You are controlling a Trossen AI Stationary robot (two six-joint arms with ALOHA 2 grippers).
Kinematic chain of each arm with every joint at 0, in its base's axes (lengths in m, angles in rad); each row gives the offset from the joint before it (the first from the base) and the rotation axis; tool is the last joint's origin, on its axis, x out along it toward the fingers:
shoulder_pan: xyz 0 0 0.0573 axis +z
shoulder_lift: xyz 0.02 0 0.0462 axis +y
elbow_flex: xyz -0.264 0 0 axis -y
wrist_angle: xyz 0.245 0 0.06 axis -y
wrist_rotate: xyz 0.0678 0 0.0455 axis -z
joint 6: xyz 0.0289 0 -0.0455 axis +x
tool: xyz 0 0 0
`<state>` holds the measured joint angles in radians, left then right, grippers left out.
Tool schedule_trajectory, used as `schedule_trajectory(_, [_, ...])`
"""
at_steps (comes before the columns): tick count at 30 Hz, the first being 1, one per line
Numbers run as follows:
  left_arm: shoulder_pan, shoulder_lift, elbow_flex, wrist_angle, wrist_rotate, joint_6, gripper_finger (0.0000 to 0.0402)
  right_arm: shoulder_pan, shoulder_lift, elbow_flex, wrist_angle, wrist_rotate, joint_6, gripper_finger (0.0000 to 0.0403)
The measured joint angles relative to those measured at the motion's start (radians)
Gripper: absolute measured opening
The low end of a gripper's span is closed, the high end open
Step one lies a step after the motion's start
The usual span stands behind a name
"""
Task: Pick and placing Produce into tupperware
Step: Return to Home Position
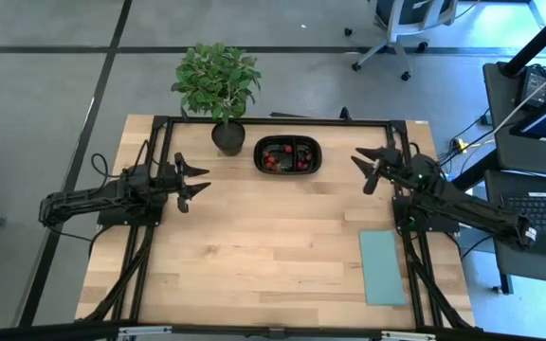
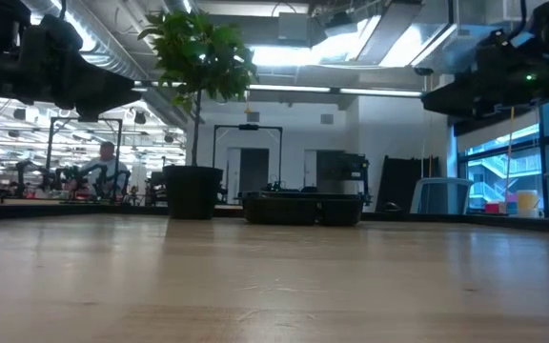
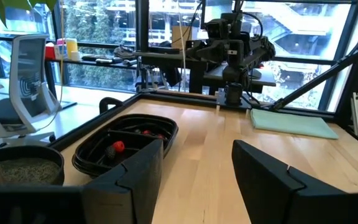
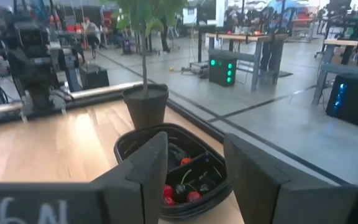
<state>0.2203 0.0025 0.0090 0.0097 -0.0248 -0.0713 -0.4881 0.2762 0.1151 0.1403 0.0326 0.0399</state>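
The tupperware [image 1: 288, 155], a black oval tray with two compartments, rests flat on the wooden table near its far edge. The produce [image 1: 275, 161], small red and dark berries, lies inside it, and shows again in the right wrist view as produce [image 4: 178, 190] in the tupperware [image 4: 143, 144]. My left gripper [image 1: 204, 178] hovers open to the left of the tray, pointing level toward it, with nothing between its fingers. My right gripper [image 1: 358, 163] hovers open to the right of the tray, also level and empty. The left wrist view shows the tupperware [image 3: 92, 149] ahead of the left fingers.
A leafy potted plant [image 1: 224, 104] stands just left of the tray at the far edge. A flat pale teal rectangle [image 1: 382, 267] lies at the near right. Bare wood stretches between the two arms and toward the near edge. Office chairs and desks stand beyond the table.
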Motion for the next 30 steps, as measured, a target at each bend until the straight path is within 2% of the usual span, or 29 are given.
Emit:
schedule_trajectory(19, [0.0,0.0,0.0,0.0,0.0,0.0,0.0186,0.0,-0.277,-0.025,-0.156,0.0,0.008,0.0161])
schedule_trajectory(30, [0.0,0.0,0.0,0.0,0.002,0.001,0.0186,0.001,-0.275,-0.024,-0.172,-0.002,-0.016,0.0161])
